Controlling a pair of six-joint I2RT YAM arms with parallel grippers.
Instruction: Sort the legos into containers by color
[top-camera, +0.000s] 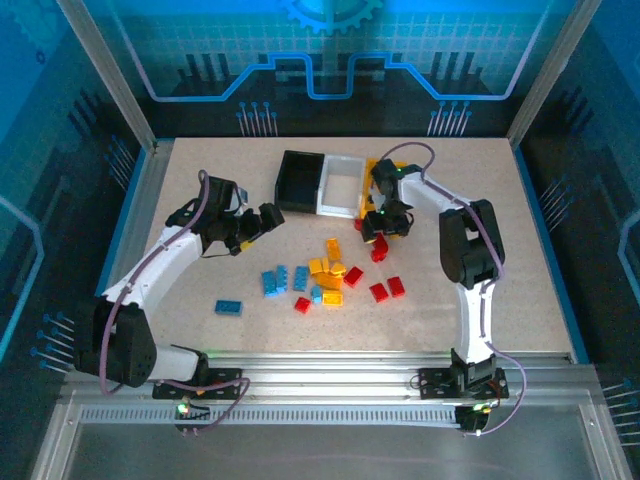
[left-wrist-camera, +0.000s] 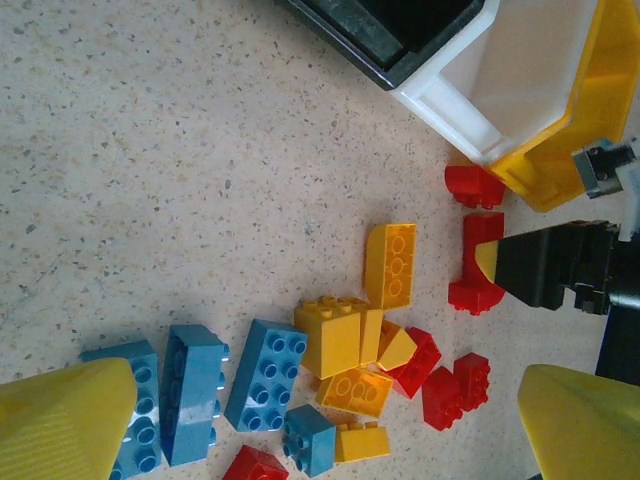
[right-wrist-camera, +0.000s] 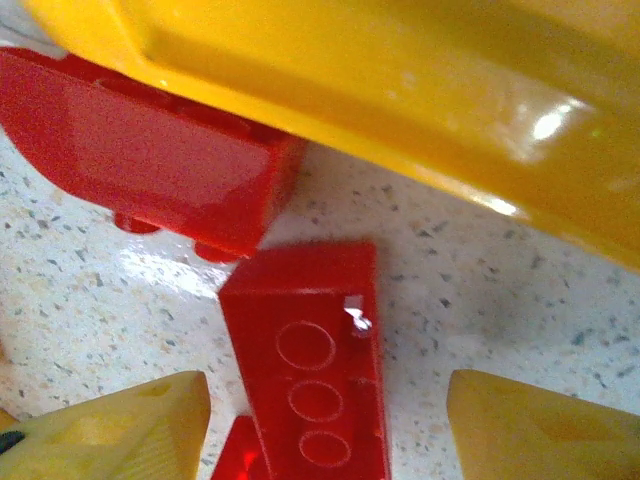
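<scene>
The right gripper (right-wrist-camera: 328, 405) sits low at the near side of the yellow bin (right-wrist-camera: 400, 80). Its jaws are apart, with one finger on each side of a red brick (right-wrist-camera: 310, 390) that lies flat on the table (right-wrist-camera: 500, 300) (straddled, not pinched). A second red brick (right-wrist-camera: 150, 150) lies just beside it, touching the bin's wall. The yellow bin is the right end of a joined row at the far middle of the table, with the white bin (top-camera: 338, 212) in the middle and the black bin (top-camera: 300, 156) on the left. Near of the row, a loose cluster (top-camera: 322, 275) of blue, yellow and red legos lies mid-table, and a lone blue brick (top-camera: 228, 307) sits apart to the near left. The left gripper (top-camera: 268, 220) hovers just near-left of the black bin, its jaws wide apart and holding nothing.
</scene>
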